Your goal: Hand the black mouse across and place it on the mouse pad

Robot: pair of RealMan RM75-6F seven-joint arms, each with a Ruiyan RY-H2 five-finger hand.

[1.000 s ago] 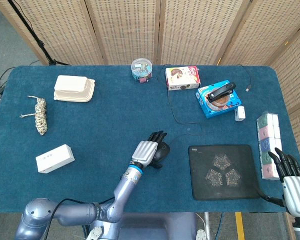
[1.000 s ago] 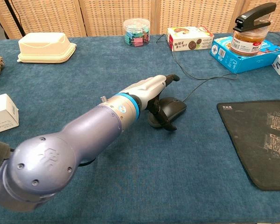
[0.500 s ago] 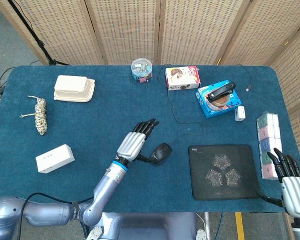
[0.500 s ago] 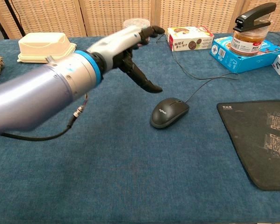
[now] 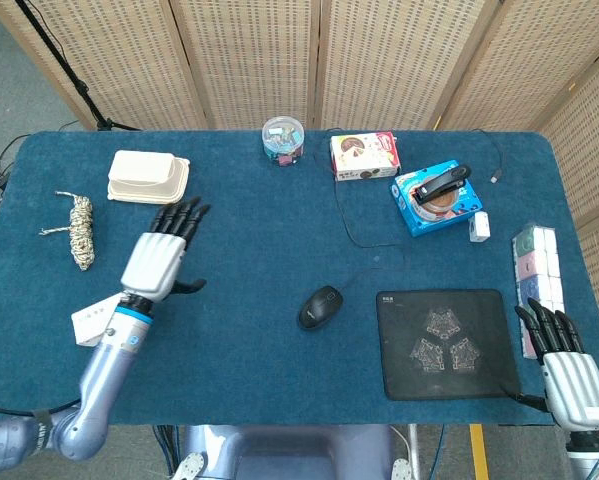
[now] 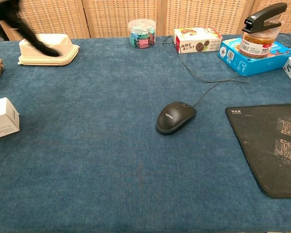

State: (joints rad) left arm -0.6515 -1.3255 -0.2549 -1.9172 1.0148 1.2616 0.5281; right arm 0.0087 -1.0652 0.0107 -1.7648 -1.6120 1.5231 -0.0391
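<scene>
The black mouse (image 5: pixel 321 306) lies alone on the blue cloth, just left of the black mouse pad (image 5: pixel 446 343); in the chest view the mouse (image 6: pixel 175 116) and the pad (image 6: pixel 276 145) sit the same way, cable trailing back. My left hand (image 5: pixel 162 259) hovers open far left of the mouse, fingers spread, holding nothing; only its dark fingertips (image 6: pixel 19 24) show at the chest view's top left. My right hand (image 5: pixel 567 372) is open at the table's front right corner, beyond the pad, empty.
A white box (image 5: pixel 107 317) lies under my left forearm. A rope bundle (image 5: pixel 80 231), beige container (image 5: pixel 147 177), clip jar (image 5: pixel 283 139), snack box (image 5: pixel 364 156), blue box with stapler (image 5: pixel 437 196) and pastel blocks (image 5: pixel 534 285) ring the table.
My left hand has let go of the mouse and swung up and far to the left. The mouse stays where it was set down. My right hand has edged slightly inward.
</scene>
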